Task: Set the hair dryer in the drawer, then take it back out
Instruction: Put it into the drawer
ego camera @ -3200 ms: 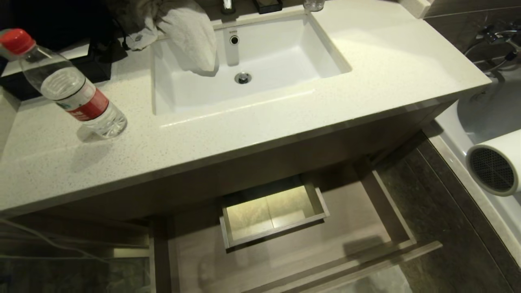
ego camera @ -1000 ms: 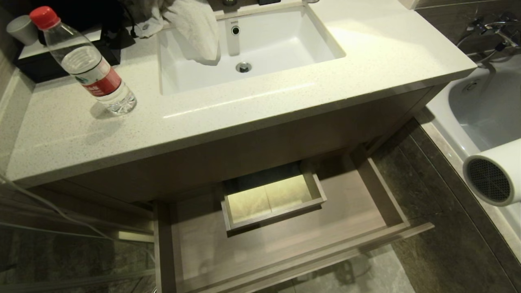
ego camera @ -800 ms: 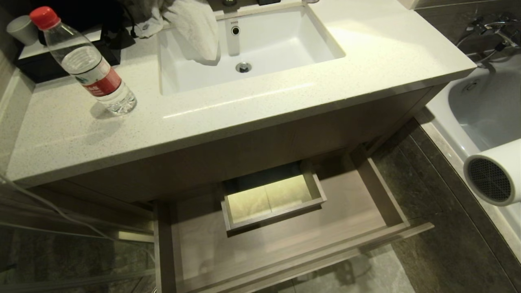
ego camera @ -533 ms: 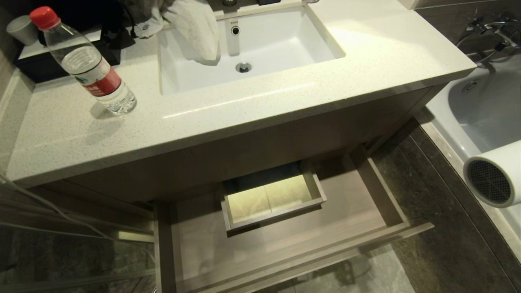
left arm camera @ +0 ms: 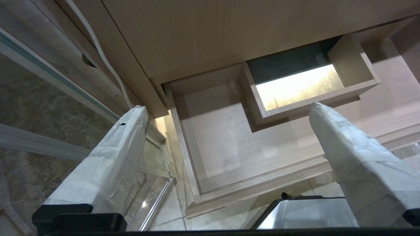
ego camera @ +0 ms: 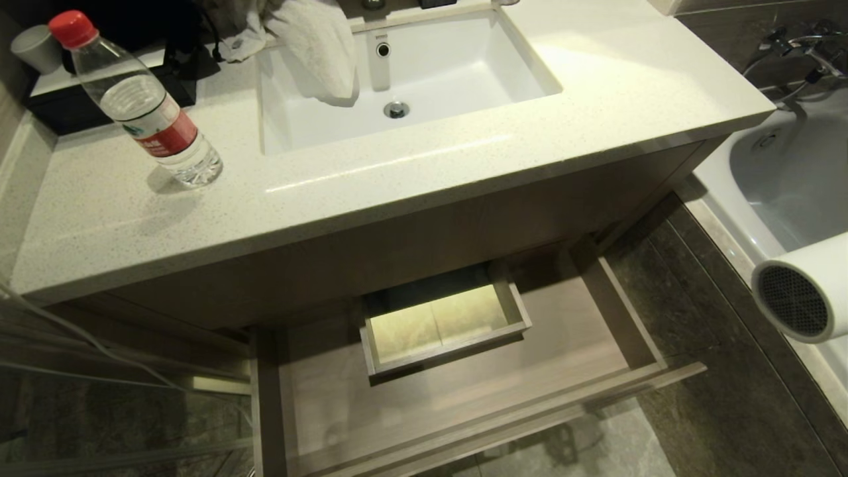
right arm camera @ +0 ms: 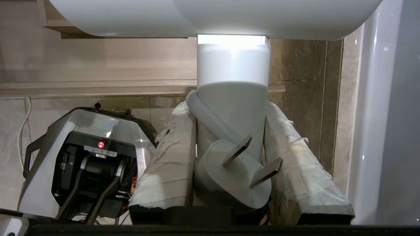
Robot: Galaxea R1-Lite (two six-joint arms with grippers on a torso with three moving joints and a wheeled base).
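The small white hair dryer [ego camera: 805,291] hangs at the far right over the floor beside the tub, with its round grey grille facing me. In the right wrist view, my right gripper [right arm camera: 229,106] is shut on the dryer's handle [right arm camera: 234,68], with the cord and plug [right arm camera: 229,177] tucked between the padded fingers. The wood-grain drawer [ego camera: 464,404] stands pulled out under the vanity, left of the dryer. Nothing lies on its floor around the boxed cutout [ego camera: 440,324]. My left gripper [left arm camera: 228,108] is open above the drawer's [left arm camera: 223,144] left part and is outside the head view.
A water bottle [ego camera: 139,112] stands on the white countertop [ego camera: 464,165], left of the sink [ego camera: 450,73], which has a towel [ego camera: 311,46] draped over its rim. The bathtub [ego camera: 788,179] lies to the right. My own base [right arm camera: 85,157] sits on the floor before the drawer.
The whole head view shifted a few seconds ago as the camera moved. Over the last second the hair dryer has only edged slightly lower at the right edge. The drawer is unchanged.
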